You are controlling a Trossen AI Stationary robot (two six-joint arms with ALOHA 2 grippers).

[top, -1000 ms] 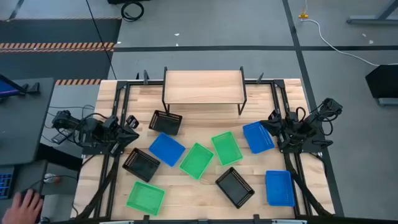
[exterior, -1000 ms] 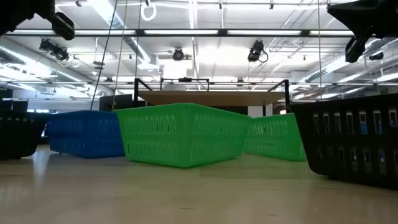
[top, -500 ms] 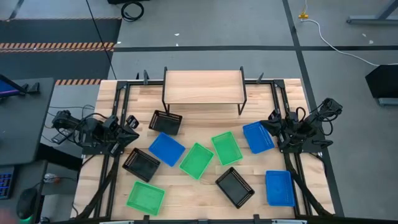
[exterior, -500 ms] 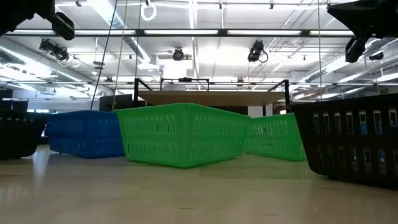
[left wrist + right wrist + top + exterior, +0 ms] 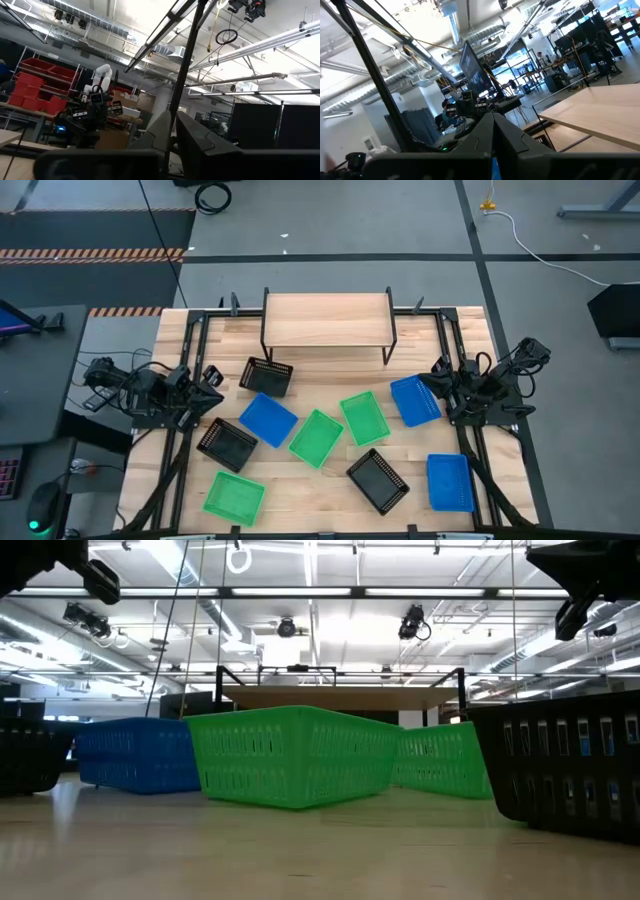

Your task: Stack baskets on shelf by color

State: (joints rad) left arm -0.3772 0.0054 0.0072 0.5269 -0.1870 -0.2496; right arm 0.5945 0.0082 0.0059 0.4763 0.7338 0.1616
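The shelf (image 5: 326, 319) stands at the far middle of the counter (image 5: 465, 335), its light wooden top bare. Nine baskets lie loose on the counter in front of it, none stacked. A black basket (image 5: 267, 376) sits tilted just near-left of the shelf; a second black basket (image 5: 227, 444) lies further left and nearer, and a third black basket (image 5: 378, 479) lies near the middle. One blue basket (image 5: 268, 420) rests just beside a green basket (image 5: 317, 437), which in turn lies against another green basket (image 5: 364, 417). A third green basket (image 5: 234, 497) sits at the near left edge. On the right, a blue basket (image 5: 415, 400) lies close by the right arm, and a further blue basket (image 5: 449, 481) sits at the near right. The left tool (image 5: 211, 378) waits at the left edge of the counter, beside the tilted black basket — its fingers close together, nothing held. The right tool (image 5: 437, 370) waits at the right edge, just far of the blue basket there — fully closed, holding nothing. Both arms are folded back at the counter sides.
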